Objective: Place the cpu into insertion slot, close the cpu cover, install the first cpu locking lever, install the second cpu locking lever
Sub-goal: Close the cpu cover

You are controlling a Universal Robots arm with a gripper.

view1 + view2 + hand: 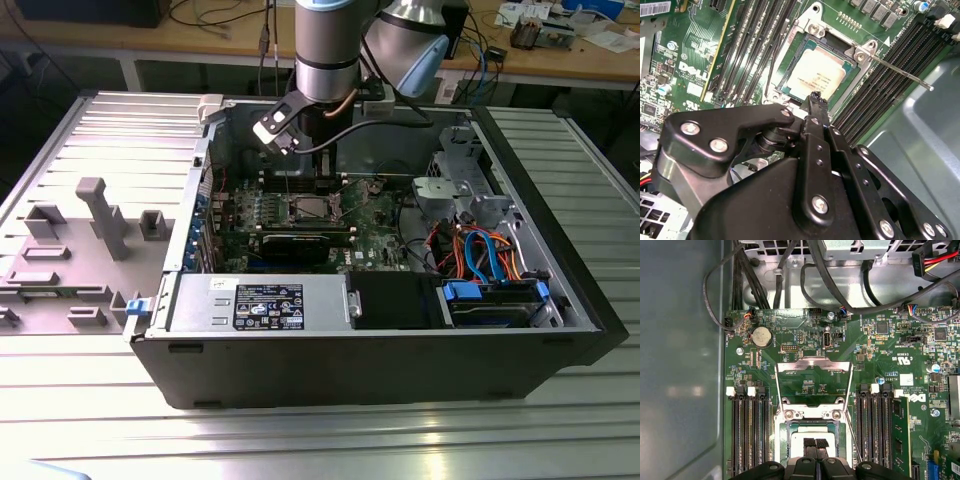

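I see cpu lying flat in insertion slot. My gripper has fingers pressed together, nothing between them, tips right over cpu's edge; contact I cannot tell. cpu cover swung up, open. One locking lever unlatched, angled out over memory slots.

cpu — partly behind jaws | insertion slot — rim partly hidden
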